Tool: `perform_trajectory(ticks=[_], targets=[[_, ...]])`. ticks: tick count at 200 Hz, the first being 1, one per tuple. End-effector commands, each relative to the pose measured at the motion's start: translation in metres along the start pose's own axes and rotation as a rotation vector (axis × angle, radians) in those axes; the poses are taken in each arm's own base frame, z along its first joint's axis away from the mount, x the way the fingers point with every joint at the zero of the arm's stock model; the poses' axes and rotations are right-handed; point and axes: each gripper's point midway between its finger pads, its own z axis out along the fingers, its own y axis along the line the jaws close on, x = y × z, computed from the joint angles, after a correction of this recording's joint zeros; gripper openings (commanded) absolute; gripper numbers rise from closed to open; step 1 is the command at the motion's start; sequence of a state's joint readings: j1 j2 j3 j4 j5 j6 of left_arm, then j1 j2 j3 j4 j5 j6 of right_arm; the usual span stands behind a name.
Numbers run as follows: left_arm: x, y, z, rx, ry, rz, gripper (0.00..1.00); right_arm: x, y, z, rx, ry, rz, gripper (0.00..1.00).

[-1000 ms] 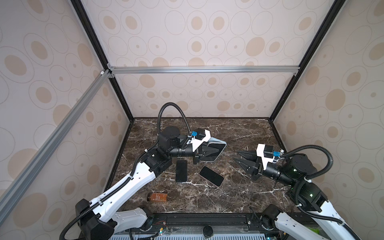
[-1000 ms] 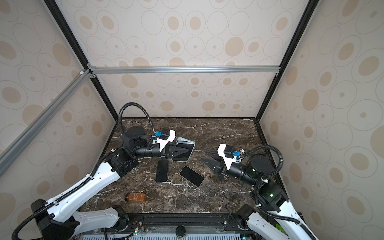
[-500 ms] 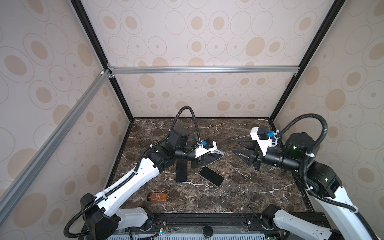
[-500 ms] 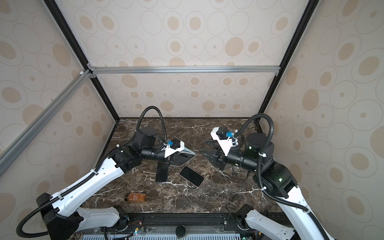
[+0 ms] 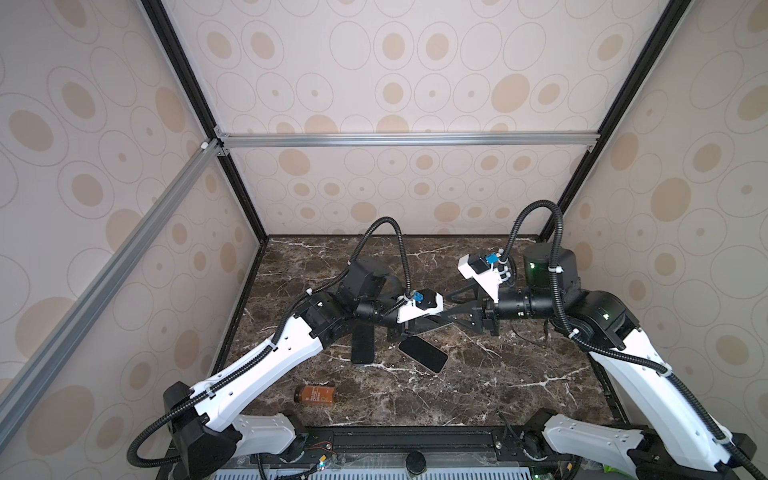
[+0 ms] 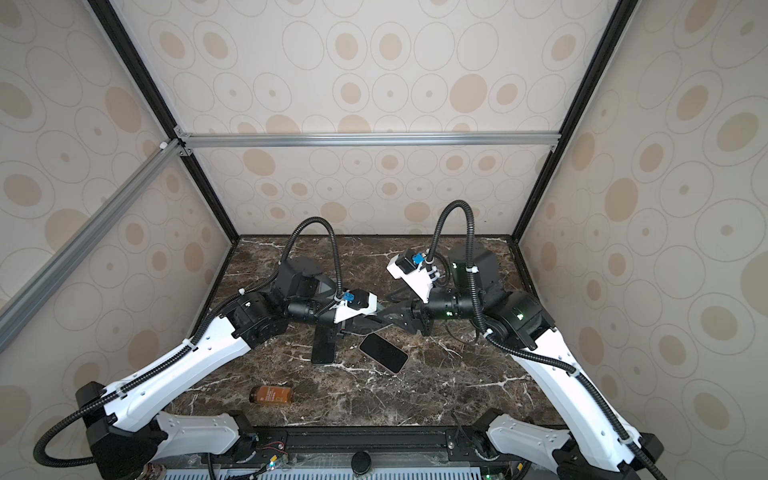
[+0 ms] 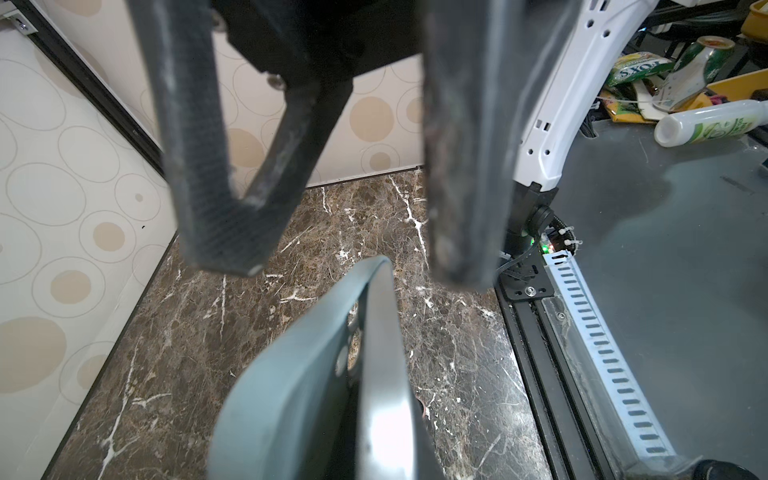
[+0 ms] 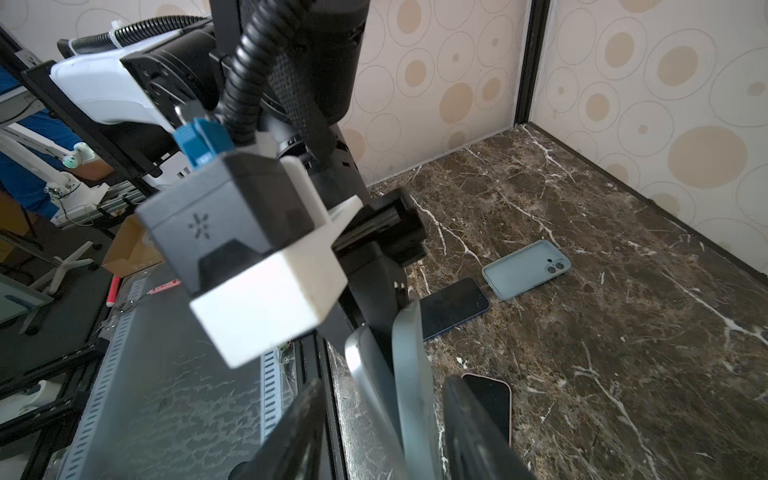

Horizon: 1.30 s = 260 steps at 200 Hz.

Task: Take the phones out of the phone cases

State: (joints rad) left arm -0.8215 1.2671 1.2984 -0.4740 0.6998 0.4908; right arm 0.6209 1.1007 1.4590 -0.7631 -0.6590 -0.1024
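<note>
My left gripper (image 5: 417, 328) is shut on a silver phone (image 7: 382, 374) in its grey-blue phone case (image 7: 282, 374), held edge-on above the marble floor. At the free end the case's rim stands off the phone's edge. My right gripper (image 5: 446, 309) faces it from the right and is open. Its two black fingers (image 7: 199, 166) straddle that free end, with gaps on both sides. In the right wrist view the phone (image 8: 365, 374) and the case (image 8: 409, 374) run between those fingers (image 8: 473, 432). The left jaws themselves are hidden in the left wrist view.
Under the grippers lie a dark phone (image 5: 361, 343) and a pink-edged phone (image 5: 423, 354). An empty grey-blue case (image 8: 525, 269) lies farther back, mostly hidden by the left arm in both top views. An amber bottle (image 5: 314, 395) lies at the front left.
The right arm has swung in from the right to the held phone, and its jaws have widened. The left gripper has turned the cased phone toward it.
</note>
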Motion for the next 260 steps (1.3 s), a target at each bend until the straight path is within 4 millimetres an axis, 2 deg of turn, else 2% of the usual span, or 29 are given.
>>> perform_trajectory(ticks=[1, 37, 107, 147, 173, 226, 260], targets=[[-0.03, 0.002, -0.011, -0.025, -0.065, 0.093, 0.0, -0.004, -0.002, 0.007, -0.018, -0.001, 0.015, 0.47], [-0.033, 0.001, -0.014, -0.034, -0.072, 0.099, 0.0, -0.001, -0.009, 0.013, 0.002, 0.02, 0.041, 0.46], [-0.039, 0.005, -0.019, -0.079, -0.088, 0.111, 0.0, 0.026, -0.026, 0.017, 0.08, 0.121, 0.097, 0.46], [-0.041, 0.009, -0.02, -0.1, -0.094, 0.113, 0.0, 0.035, -0.024, 0.023, 0.047, 0.165, 0.133, 0.45], [-0.043, 0.017, -0.023, -0.161, -0.104, 0.112, 0.0, 0.038, -0.016, 0.029, -0.026, 0.182, 0.161, 0.41], [-0.044, 0.026, -0.029, -0.232, -0.109, 0.116, 0.0, 0.045, -0.012, 0.036, -0.078, 0.23, 0.209, 0.32], [-0.046, 0.024, -0.036, -0.251, -0.134, 0.116, 0.0, 0.04, -0.024, 0.035, -0.018, 0.19, 0.235, 0.22]])
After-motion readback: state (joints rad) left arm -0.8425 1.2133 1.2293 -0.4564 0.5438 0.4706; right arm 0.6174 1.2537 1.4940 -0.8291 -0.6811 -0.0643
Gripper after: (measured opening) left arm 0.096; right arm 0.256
